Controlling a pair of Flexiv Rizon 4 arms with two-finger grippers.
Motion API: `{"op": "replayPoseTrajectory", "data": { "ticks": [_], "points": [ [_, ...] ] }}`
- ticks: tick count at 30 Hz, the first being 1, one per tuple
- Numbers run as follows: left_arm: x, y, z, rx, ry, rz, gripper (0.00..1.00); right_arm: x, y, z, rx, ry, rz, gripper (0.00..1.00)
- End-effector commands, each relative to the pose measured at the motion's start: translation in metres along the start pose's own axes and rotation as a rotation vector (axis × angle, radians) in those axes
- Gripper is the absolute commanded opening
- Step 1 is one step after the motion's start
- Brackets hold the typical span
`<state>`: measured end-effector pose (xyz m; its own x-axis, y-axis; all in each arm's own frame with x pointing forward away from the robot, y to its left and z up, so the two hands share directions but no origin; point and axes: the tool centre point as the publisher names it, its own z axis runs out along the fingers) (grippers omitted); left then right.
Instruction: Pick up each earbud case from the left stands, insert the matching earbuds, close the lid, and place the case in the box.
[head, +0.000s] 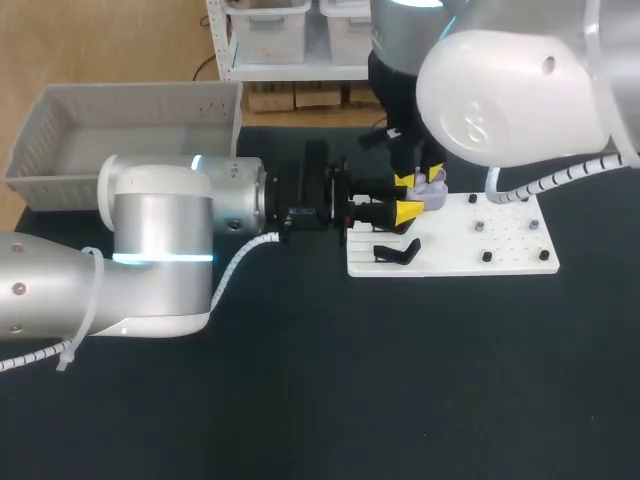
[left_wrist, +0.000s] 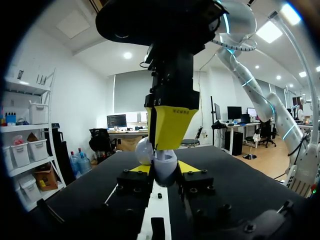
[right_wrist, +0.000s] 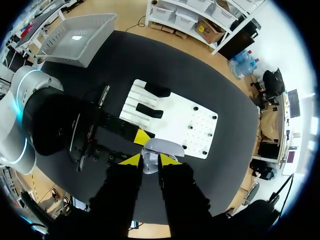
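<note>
Table (head: 400, 400) front open; case (head: 432, 183) pinched nr board's (head: 450, 255) rear edge

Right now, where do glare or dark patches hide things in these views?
Head view: light glares off the right arm's white shell, and the black table shows little detail. Left wrist view: the right gripper is backlit, dark above the earbud case. Right wrist view: the right gripper's body reads as solid black.

Pale lilac earbud case (head: 433, 181), bright yellow fingertips (head: 408, 211), white board (head: 505, 258) with black pegs (head: 487, 256) and black stands (head: 398, 252), black table (head: 400, 390), light grey basket (head: 60, 112) upper left, silver-and-white arms (head: 160, 215) with cyan bands.
</note>
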<state>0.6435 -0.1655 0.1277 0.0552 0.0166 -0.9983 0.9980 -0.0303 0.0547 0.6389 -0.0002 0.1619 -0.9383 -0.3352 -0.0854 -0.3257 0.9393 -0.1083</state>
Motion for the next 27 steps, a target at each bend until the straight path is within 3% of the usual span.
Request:
{"op": "replayPoseTrajectory", "data": {
  "ticks": [1,6,8,9,10,14,15,16,24,27],
  "points": [
    [0.0,-0.002,0.0,-0.006,-0.002,0.003,0.0,-0.002,0.0,0.005,0.003,0.0,0.0,0.0],
    [0.0,-0.002,0.0,-0.006,-0.002,0.003,0.0,-0.003,-0.001,0.007,0.002,0.001,-0.002,0.01],
    [0.0,-0.002,0.0,-0.006,-0.002,0.003,0.0,-0.003,-0.001,0.008,0.003,0.001,0.001,0.22],
    [0.0,-0.002,0.0,-0.006,-0.002,0.003,0.0,-0.003,-0.001,0.008,0.004,0.001,0.005,0.42],
    [0.0,-0.002,0.0,-0.006,-0.002,0.003,0.0,-0.003,-0.001,0.009,0.004,0.001,0.006,0.56],
    [0.0,-0.002,0.0,-0.006,-0.002,0.003,0.0,0.001,-0.004,0.005,0.021,-0.008,0.013,0.78],
    [0.0,-0.002,0.0,-0.006,-0.002,0.003,0.0,0.002,-0.005,0.004,0.029,-0.011,0.015,0.96],
    [0.0,-0.002,0.0,-0.006,-0.002,0.003,0.0,0.003,-0.006,0.003,0.033,-0.012,0.016,1.0],
    [0.0,-0.002,0.0,-0.006,-0.002,0.003,0.0,0.014,-0.015,-0.015,0.036,-0.05,0.025,1.0],
    [0.0,-0.002,0.0,-0.006,-0.002,0.003,0.0,0.01,-0.028,-0.022,0.04,-0.079,0.113,1.0]
  ]
}}
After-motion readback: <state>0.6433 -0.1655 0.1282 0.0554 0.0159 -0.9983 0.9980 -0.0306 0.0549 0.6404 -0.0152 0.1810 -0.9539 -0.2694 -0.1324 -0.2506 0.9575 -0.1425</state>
